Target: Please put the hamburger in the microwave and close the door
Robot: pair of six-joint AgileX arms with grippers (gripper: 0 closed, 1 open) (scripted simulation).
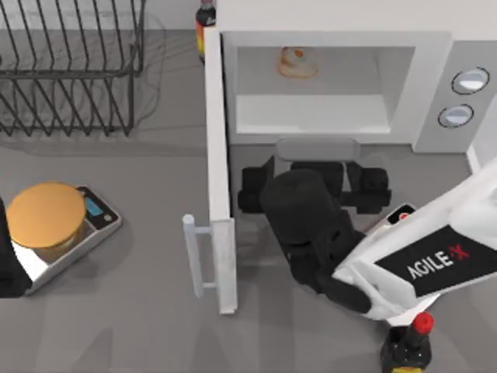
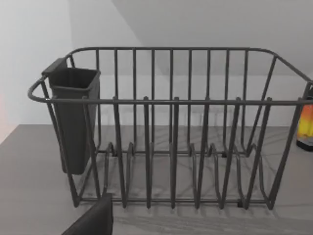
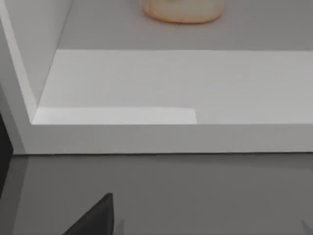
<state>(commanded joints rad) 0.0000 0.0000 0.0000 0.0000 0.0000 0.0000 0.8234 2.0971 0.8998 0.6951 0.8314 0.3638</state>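
The hamburger (image 1: 297, 62) (image 3: 183, 11), a small tan-orange bun, lies on the floor of the white microwave (image 1: 431, 116), towards the back of its cavity. The door (image 1: 219, 179) stands swung wide open at the cavity's left side, pointing towards the table's front, with its bar handle (image 1: 194, 256) on its left face. My right gripper (image 1: 314, 185) hovers just in front of the cavity's sill, open and holding nothing; one dark finger (image 3: 93, 218) shows in the right wrist view. My left arm (image 1: 8, 256) is parked at the table's left edge, one finger (image 2: 93, 220) showing in the left wrist view.
A dark wire dish rack (image 1: 70, 70) (image 2: 171, 122) with a cutlery cup stands at the back left. A scale (image 1: 93, 221) carrying a flat orange disc (image 1: 46, 214) sits front left. One bottle (image 1: 203, 23) stands behind the door hinge, another red-capped bottle (image 1: 411, 346) near the right arm.
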